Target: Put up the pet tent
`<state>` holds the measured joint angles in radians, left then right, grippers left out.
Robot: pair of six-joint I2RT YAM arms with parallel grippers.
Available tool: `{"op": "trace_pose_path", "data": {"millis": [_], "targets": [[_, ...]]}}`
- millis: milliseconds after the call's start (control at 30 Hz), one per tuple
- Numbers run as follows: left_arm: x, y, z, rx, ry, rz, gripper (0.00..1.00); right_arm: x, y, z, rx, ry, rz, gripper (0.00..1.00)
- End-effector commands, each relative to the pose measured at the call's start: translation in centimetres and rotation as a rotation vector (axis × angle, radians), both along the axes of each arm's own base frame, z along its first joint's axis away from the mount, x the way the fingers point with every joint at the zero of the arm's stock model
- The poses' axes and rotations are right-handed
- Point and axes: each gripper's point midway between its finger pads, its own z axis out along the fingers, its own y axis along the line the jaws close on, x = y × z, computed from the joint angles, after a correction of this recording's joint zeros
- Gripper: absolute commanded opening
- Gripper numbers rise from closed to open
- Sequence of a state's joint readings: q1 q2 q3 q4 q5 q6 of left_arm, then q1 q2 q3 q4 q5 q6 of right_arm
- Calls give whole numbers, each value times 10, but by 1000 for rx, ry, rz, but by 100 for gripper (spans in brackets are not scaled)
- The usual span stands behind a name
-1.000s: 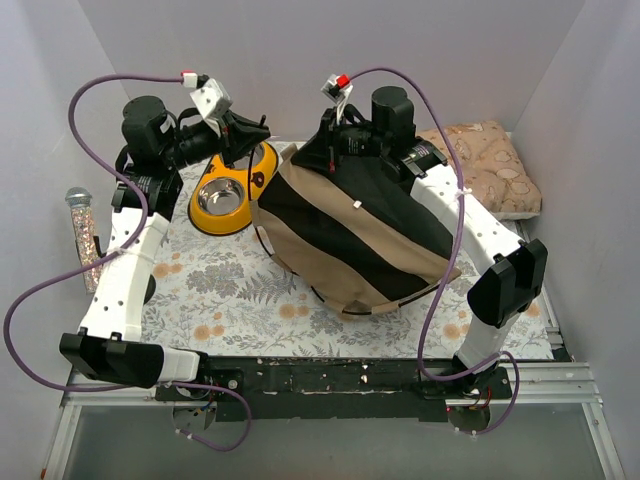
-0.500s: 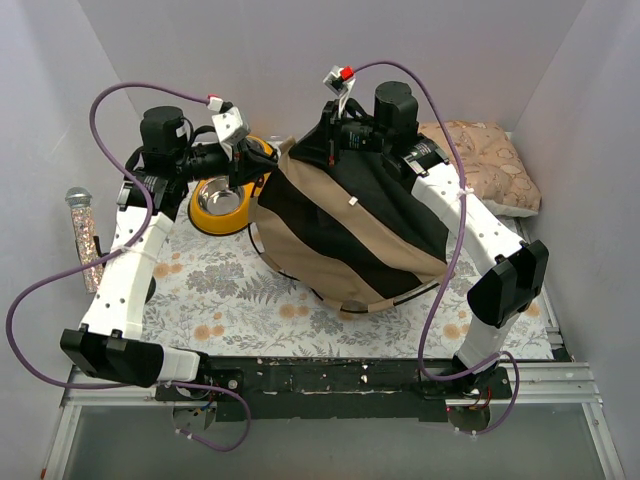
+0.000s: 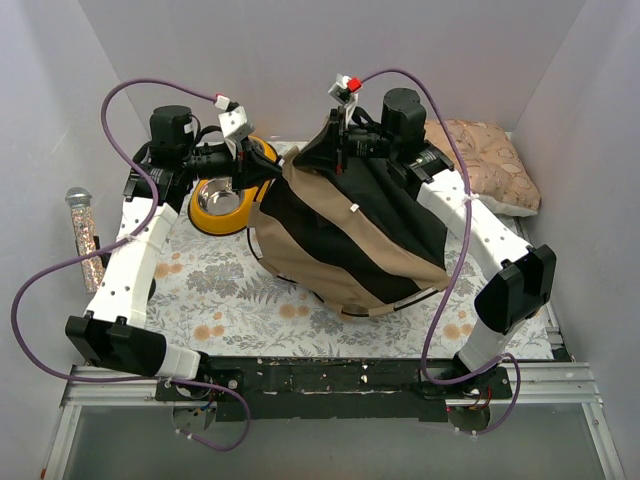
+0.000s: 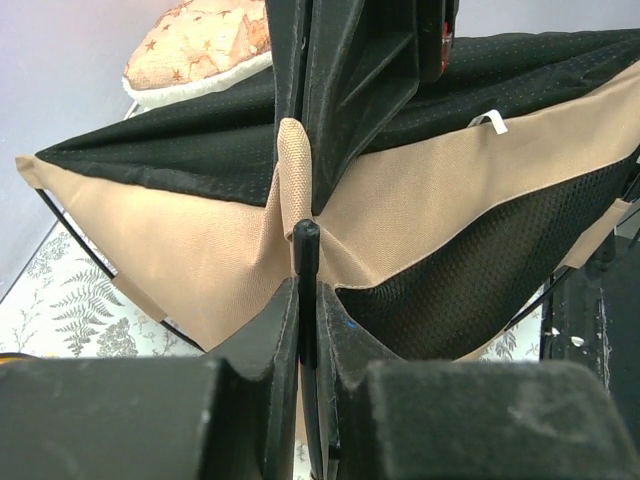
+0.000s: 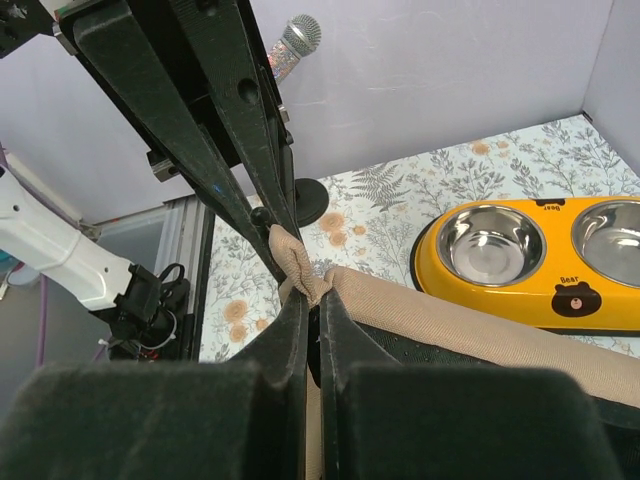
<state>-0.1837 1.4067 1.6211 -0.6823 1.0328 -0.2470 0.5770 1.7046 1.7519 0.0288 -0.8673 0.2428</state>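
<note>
The pet tent (image 3: 350, 235), tan canvas with black panels, lies half-raised in the middle of the floral mat. Its back top corner is lifted. My left gripper (image 3: 270, 168) reaches in from the left and is shut on the end of a thin black pole (image 4: 306, 240). In the left wrist view the left gripper (image 4: 307, 292) faces the tan shell (image 4: 200, 240). My right gripper (image 3: 320, 148) comes from the right and is shut on a tan fabric loop (image 5: 296, 262) at the same corner. In the left wrist view the right gripper (image 5: 312, 300) sits just above the pole's tip.
A yellow double steel bowl (image 3: 230, 200) stands just left of the tent, under my left gripper. A patterned cushion (image 3: 490, 160) lies at the back right. A glittery microphone (image 3: 82, 235) stands by the left wall. Walls close in on three sides.
My left arm has come down at the tent's back corner. The right gripper has lifted that corner a little, so the tent stands taller at the back.
</note>
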Motion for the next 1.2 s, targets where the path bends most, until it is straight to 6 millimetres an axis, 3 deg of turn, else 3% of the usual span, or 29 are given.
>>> {"op": "trace_pose_path", "data": {"millis": [0,733,1167], "targets": [[-24,8,-70,93,363,23,0,-12,-37,100,195,-305,-65,1],[-25,15,-105,192,484,24,0,-10,-40,109,233,-295,-69,1],[-21,9,-101,196,464,9,0,-14,-31,94,179,-273,-7,1]]}}
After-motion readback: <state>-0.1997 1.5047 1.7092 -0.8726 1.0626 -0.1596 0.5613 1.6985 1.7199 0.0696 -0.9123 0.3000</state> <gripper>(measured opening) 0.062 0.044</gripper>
